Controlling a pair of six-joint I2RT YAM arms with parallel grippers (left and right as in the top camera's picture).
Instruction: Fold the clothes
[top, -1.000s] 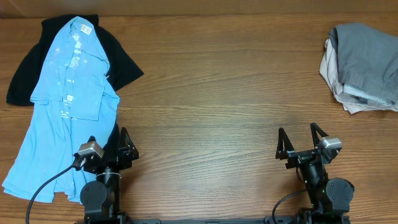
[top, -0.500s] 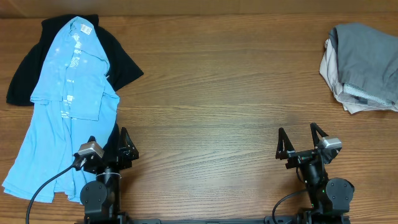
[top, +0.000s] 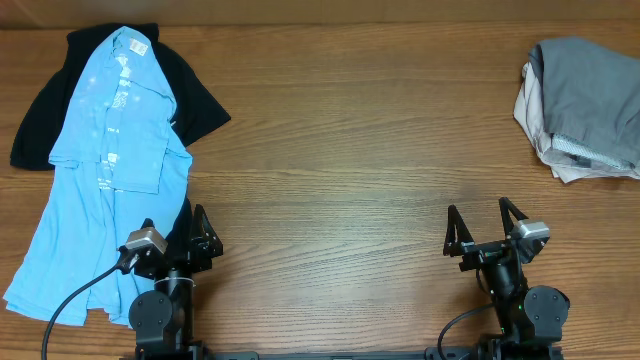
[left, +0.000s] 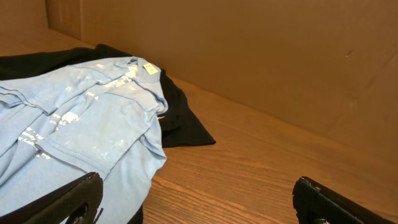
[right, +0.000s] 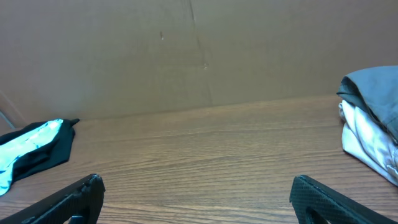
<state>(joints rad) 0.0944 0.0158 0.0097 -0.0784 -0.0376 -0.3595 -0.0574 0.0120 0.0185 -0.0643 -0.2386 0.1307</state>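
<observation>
Light blue T-shirt (top: 100, 170): lay unfolded on the left of the table (top: 350, 150), collar toward the far edge, white print facing up, hem reaching down beside the left arm.
Underneath: a black shirt (top: 195, 95) was spread beneath its upper half and showed on both sides. It would probably drag along if the blue one were lifted carelessly.
Left gripper (top: 186, 225): jaws were wide apart and held nothing. It was parked at the near edge, just beside the T-shirt's lower right border, likely a rest pose within easy reach of the cloth.
Right gripper (top: 478, 215): jaws were wide apart and empty, at the near edge, well apart from the T-shirt.
Folded pile (top: 585, 95): grey and beige garments were stacked at the far right, apparently set aside out of the working space.
Stage: folding looked not yet begun, and neither claw touched the fabric.
</observation>
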